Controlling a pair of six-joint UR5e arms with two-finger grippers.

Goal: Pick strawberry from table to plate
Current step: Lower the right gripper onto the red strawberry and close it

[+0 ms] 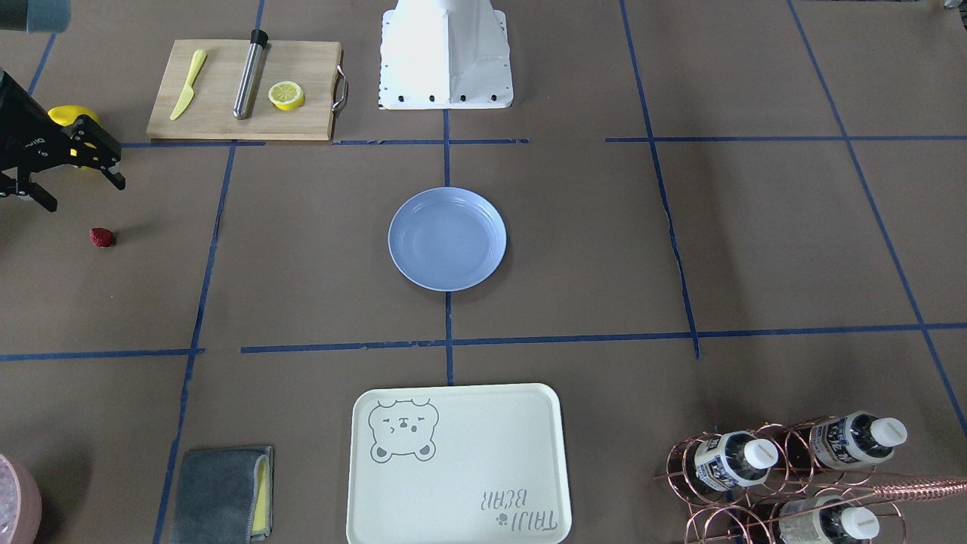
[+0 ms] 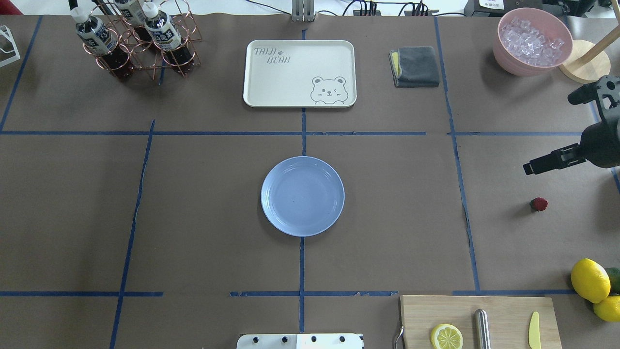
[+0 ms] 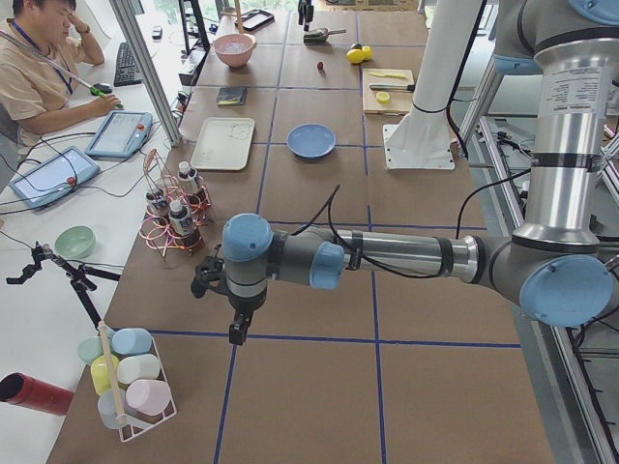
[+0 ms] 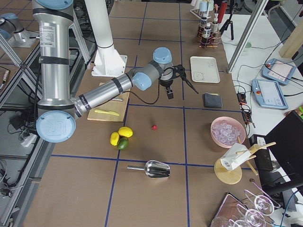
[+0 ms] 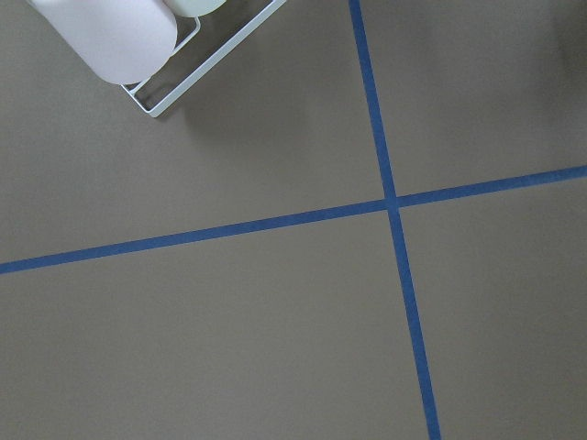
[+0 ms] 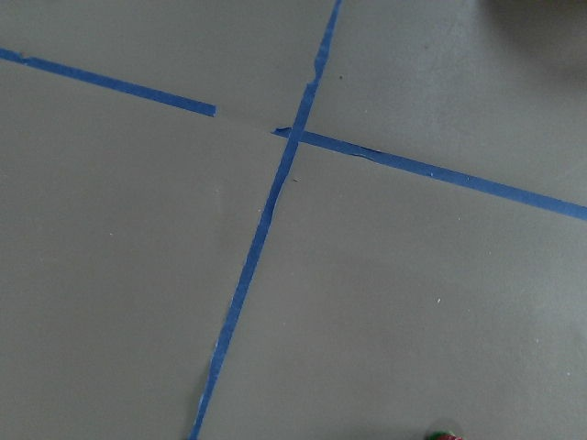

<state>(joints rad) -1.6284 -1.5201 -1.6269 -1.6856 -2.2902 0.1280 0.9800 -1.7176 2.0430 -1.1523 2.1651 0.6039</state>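
Note:
The small dark-red strawberry [image 1: 102,238] [image 2: 538,204] [image 4: 154,127] lies on the brown-paper table [image 2: 193,203], far out on my right side. The pale blue plate [image 1: 447,239] [image 2: 302,196] sits empty at the table's centre. My right gripper [image 1: 87,194] [image 4: 182,91] hangs open above the table, a short way beyond the strawberry and apart from it, with nothing between its fingers. In the right wrist view only the strawberry's top [image 6: 445,433] shows, at the bottom edge. My left gripper [image 3: 218,309] hovers far off at the left end, and it is open.
A cutting board [image 2: 479,320] with a lemon half, a steel rod and a yellow knife lies near the robot's base. Lemons [image 2: 590,280] lie near the strawberry. Farther off are the bear tray [image 2: 299,72], grey cloth [image 2: 415,66], ice bowl [image 2: 532,41] and bottle rack [image 2: 138,41].

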